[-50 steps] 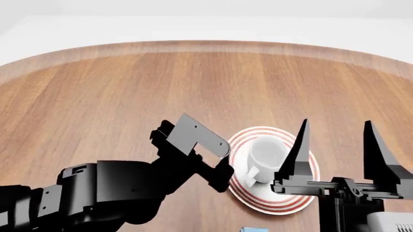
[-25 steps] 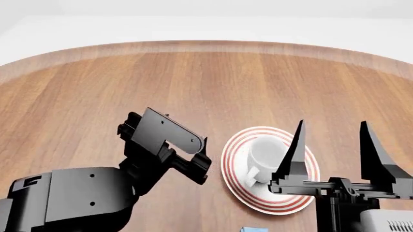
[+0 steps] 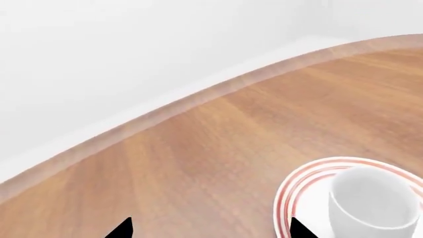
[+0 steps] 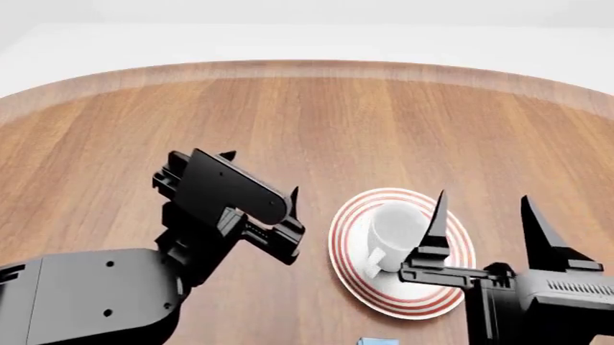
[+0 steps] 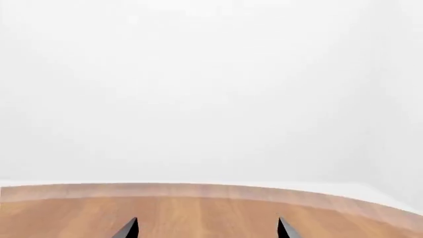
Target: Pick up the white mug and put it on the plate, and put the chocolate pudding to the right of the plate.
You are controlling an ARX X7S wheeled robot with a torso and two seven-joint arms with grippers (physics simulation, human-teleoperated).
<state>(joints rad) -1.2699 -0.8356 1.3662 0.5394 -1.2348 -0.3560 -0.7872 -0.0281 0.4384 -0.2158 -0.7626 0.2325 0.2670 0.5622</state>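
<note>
The white mug (image 4: 395, 228) stands upright on the red-ringed plate (image 4: 350, 277), with its handle toward me. My left gripper (image 4: 261, 174) hovers left of the plate, open and empty. In the left wrist view its fingertips (image 3: 122, 229) frame bare wood, and the plate (image 3: 297, 183) and mug (image 3: 373, 203) lie off to one side. My right gripper (image 4: 482, 208) is open just right of the mug, near the plate's right rim, holding nothing. Only a light blue corner of the chocolate pudding (image 4: 377, 341) shows at the bottom edge.
The round wooden table (image 4: 287, 108) stretches far behind the plate, and a white wall lies beyond its curved edge. The right wrist view shows only the table's far edge (image 5: 211, 191) and that wall. The left arm's bulk fills the lower left.
My left gripper has drawn back to the left and upward, away from the plate. The right gripper drifted slightly left and lower in view. The mug stayed on the plate.
</note>
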